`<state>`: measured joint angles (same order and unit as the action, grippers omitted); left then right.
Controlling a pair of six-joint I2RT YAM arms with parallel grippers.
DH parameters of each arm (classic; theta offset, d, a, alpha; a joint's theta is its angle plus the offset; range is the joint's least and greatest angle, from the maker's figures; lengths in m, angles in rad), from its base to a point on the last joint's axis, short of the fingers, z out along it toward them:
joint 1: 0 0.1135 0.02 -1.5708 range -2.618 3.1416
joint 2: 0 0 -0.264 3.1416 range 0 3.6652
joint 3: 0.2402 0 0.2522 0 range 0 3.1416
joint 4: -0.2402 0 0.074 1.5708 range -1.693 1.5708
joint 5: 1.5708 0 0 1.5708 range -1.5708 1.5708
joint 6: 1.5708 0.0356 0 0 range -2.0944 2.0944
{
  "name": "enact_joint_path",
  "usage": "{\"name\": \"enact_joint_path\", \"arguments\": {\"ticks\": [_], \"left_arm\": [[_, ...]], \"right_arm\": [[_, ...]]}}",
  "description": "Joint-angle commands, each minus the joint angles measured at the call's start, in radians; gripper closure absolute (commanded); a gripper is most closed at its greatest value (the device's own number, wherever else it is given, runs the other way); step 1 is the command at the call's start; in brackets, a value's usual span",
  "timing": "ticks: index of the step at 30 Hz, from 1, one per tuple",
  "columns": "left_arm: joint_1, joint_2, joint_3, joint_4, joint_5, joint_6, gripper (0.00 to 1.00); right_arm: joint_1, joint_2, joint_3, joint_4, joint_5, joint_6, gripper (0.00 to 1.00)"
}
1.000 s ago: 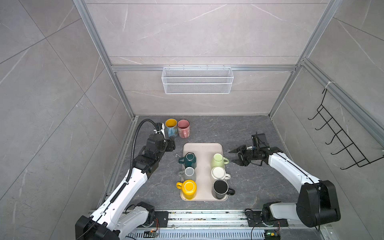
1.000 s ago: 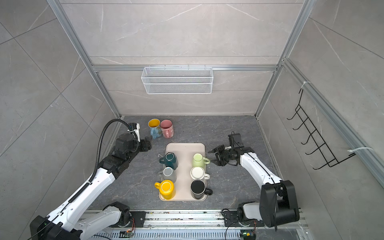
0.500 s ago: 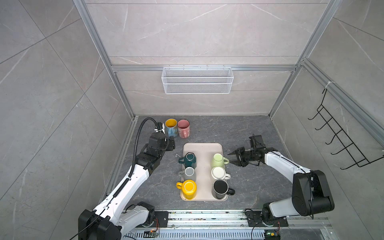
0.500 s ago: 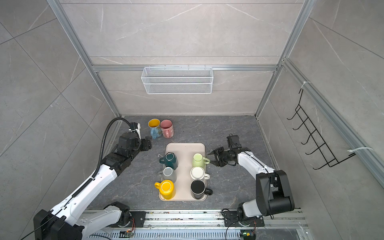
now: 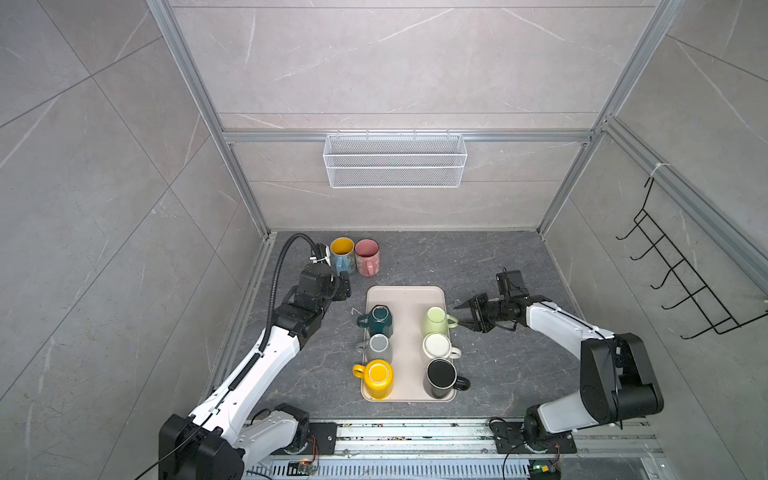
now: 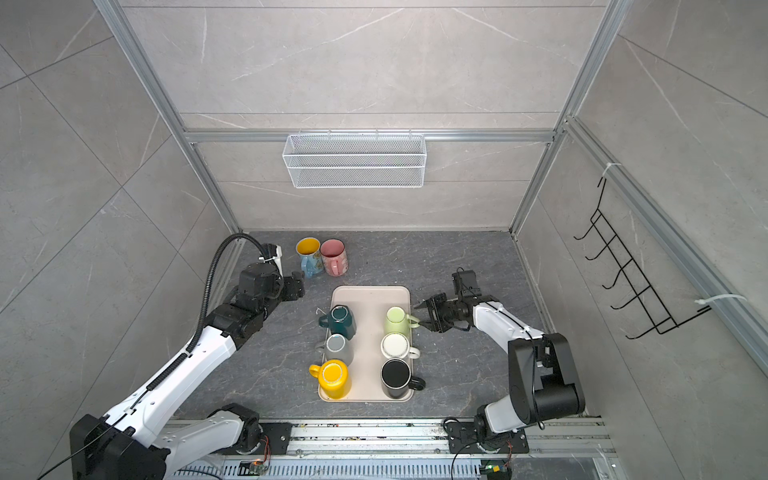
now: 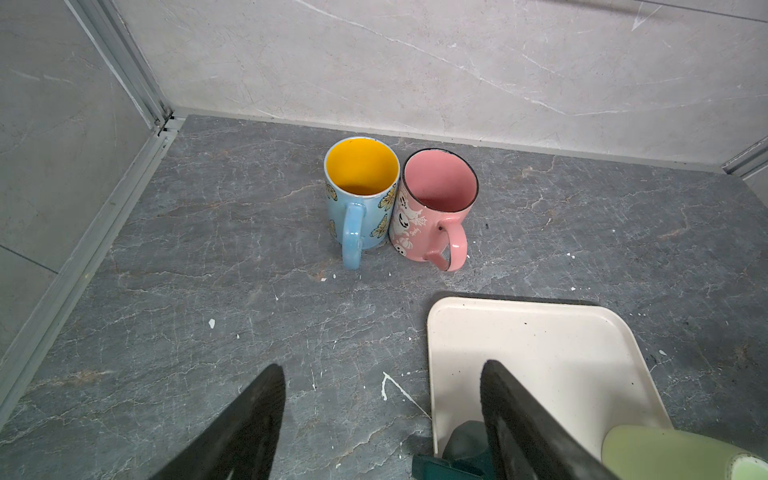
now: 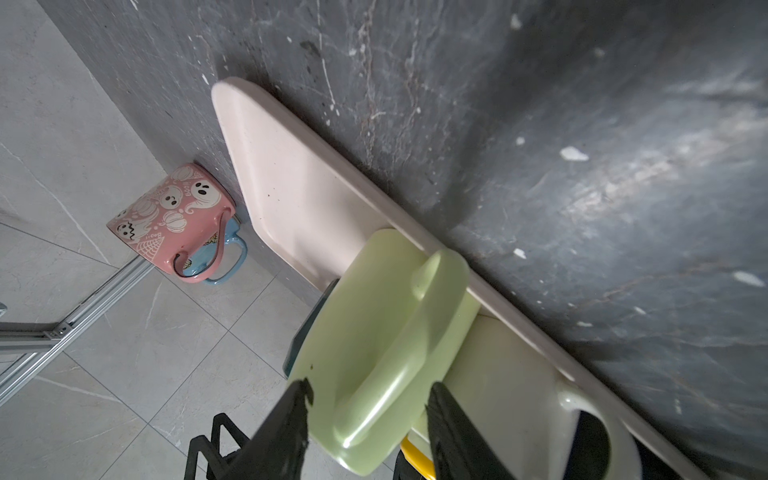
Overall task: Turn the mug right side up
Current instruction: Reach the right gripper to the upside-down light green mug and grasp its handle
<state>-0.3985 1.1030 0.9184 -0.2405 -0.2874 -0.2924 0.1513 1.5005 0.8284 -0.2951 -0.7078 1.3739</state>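
The light green ceramic mug (image 5: 435, 322) is sitting mouth-down in the right-hand column of the cream rectangular plastic tray (image 5: 405, 297), at the far end of that column. Its long axis is standing vertical, its base is facing up, and its handle is pointing sideways toward the right arm, reaching out over the tray's right edge. The right gripper (image 5: 458, 318) is lying low and level at that edge, its jaws standing apart with the handle between them and not clamping it. A white mug (image 5: 437, 345) is crowding the green one from the near side, while a dark teal mug (image 5: 379, 321) is sitting across a bare middle lane. The far strip of the tray is lying bare, and the dark grey stone-patterned surface (image 5: 511, 374) is lying open to the right of the tray. The left gripper (image 7: 382, 368) is hovering by the tray's far left corner, jaws spread wide and holding nothing.
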Motion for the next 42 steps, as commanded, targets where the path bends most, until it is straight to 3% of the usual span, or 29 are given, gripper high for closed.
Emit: {"name": "enact_joint_path", "arguments": {"ticks": [1, 13, 19, 28, 42], "left_arm": [[0.005, 0.003, 0.039, 0.014, -0.019, -0.013, 0.24], [0.004, -0.001, 0.04, 0.011, -0.032, -0.001, 0.24], [0.005, -0.003, 0.035, 0.008, -0.039, -0.002, 0.24], [0.005, -0.006, 0.035, 0.001, -0.044, 0.0, 0.24], [0.005, -0.005, 0.039, -0.006, -0.054, 0.009, 0.24]], "right_arm": [[0.016, 0.019, -0.003, 0.014, -0.001, 0.015, 0.51], [0.064, 0.079, 0.034, 0.045, 0.001, 0.033, 0.52], [0.069, 0.092, 0.042, 0.064, 0.01, 0.04, 0.62], [0.087, 0.126, 0.04, 0.122, 0.012, 0.064, 0.64], [0.111, 0.192, 0.067, 0.232, 0.028, 0.117, 0.8]]}}
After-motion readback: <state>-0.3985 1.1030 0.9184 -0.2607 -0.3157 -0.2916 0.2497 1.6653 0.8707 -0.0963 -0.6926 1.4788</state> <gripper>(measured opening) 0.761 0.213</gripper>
